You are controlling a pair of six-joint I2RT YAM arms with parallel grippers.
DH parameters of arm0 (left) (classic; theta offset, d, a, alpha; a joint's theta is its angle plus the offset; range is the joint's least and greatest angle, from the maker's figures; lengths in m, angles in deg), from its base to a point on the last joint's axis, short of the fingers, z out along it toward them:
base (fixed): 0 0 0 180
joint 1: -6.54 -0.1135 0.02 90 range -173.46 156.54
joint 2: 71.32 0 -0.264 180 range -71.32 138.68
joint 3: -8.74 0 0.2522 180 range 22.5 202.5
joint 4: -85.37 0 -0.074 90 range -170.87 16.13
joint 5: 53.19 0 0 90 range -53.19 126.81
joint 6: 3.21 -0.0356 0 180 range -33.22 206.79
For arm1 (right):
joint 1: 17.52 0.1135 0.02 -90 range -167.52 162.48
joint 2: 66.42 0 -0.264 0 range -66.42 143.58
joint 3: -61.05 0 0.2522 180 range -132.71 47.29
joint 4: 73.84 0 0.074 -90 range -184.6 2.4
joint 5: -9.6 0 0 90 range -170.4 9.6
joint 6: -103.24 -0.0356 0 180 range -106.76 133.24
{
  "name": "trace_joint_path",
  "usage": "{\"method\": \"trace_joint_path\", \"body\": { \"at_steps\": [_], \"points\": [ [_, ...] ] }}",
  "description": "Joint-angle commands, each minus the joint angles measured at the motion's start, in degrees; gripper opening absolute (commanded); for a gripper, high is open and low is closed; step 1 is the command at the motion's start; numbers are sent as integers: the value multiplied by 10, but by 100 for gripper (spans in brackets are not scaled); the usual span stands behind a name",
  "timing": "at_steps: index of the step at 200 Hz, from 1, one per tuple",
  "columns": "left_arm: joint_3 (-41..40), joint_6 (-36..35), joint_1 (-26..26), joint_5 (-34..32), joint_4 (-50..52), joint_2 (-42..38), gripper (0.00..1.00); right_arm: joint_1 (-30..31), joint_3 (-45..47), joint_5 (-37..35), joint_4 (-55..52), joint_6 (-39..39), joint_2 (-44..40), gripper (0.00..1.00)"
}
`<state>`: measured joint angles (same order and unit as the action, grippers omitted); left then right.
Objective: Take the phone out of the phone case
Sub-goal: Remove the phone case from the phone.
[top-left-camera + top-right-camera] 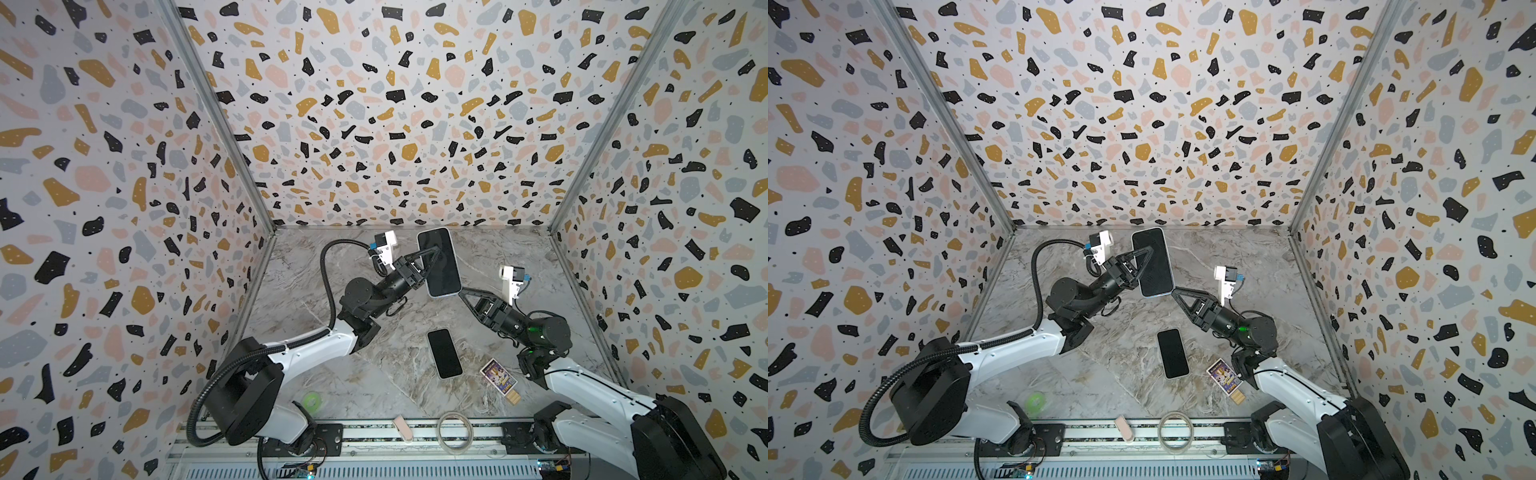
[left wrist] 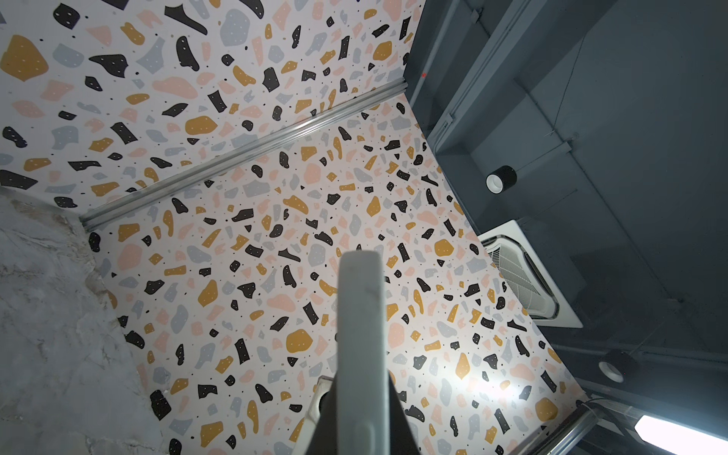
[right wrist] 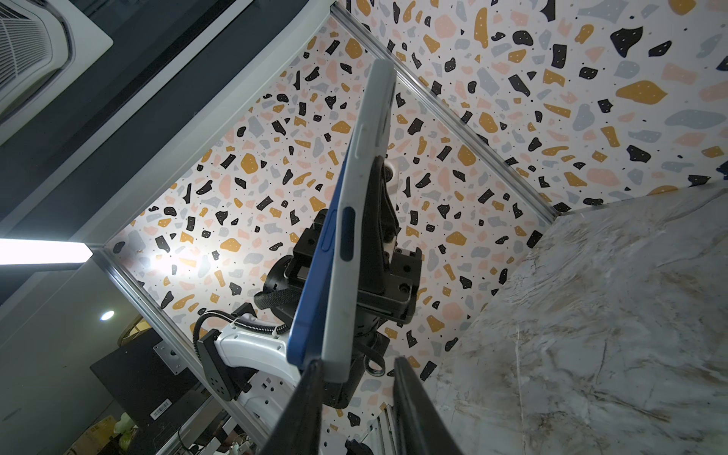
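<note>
The phone case [image 1: 446, 274] [image 1: 1160, 278], pale grey-white with the dark-screened phone in it, is held up in the air near the back wall. My left gripper [image 1: 432, 259] [image 1: 1144, 259] is shut on its long edge; in the left wrist view the case [image 2: 360, 315] runs out from between the jaws of the left gripper [image 2: 362, 394]. In the right wrist view the blue phone [image 3: 315, 295] stands slightly off the case [image 3: 346, 275] along the near end. My right gripper [image 1: 460, 293] [image 3: 356, 360] is open at that lower corner, one finger against it.
A second phone [image 1: 444, 353] lies screen up on the marble table [image 1: 374, 374]. Near it sits a printed card pack [image 1: 497, 376]. A green tape roll [image 1: 311, 401], a pink block [image 1: 403, 428] and a clear tape ring [image 1: 455, 430] lie by the front rail. Patterned walls enclose three sides.
</note>
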<state>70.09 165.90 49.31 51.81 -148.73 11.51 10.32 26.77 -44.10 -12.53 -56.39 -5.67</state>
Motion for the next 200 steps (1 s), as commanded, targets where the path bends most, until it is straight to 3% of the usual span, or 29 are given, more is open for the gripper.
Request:
{"method": "trace_joint_path", "body": {
  "at_steps": [1, 108, 200],
  "points": [
    [8, 11, 14, 26, -75, -6, 0, 2, -15, -8, 4, -7, 8, 32],
    [-7, -21, 21, 19, -32, 0, 0, 1, -23, -2, 49, -33, 33, 26],
    [-21, -31, 22, 14, -13, 25, 0, 1, 19, -3, 104, -79, 37, 0]
  ]
}}
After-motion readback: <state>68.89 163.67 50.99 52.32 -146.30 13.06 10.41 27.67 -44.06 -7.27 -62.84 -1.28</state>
